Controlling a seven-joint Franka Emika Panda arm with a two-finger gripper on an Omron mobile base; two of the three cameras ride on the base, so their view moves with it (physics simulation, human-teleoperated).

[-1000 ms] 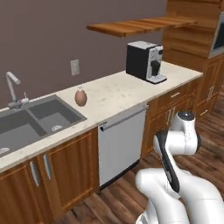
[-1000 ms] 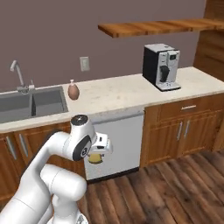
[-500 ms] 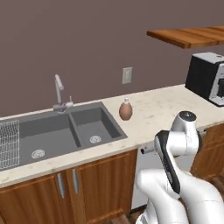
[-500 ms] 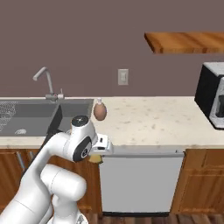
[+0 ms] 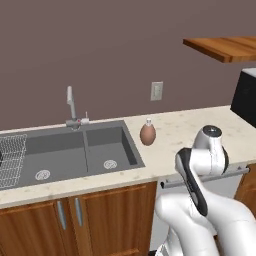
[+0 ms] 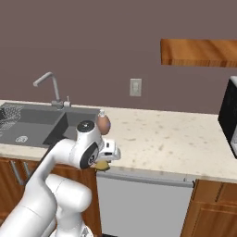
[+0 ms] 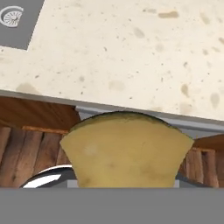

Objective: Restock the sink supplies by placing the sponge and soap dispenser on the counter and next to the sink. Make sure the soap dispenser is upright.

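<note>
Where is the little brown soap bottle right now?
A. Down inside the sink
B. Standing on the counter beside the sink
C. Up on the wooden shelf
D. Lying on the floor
B: the soap dispenser stands upright on the counter, just off the right edge of the sink, with its pale pump on top.

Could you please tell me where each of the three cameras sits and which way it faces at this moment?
Left base view: behind the arm on its left, looking forward and down at the sink, with the white arm at lower right.
Right base view: behind on the right, facing the counter, arm at lower left, the gripper holding the sponge.
Hand view: on the hand, looking along the gripper past the sponge at the counter edge.
Both base views share the upright soap dispenser, sink and wall outlet.
</note>
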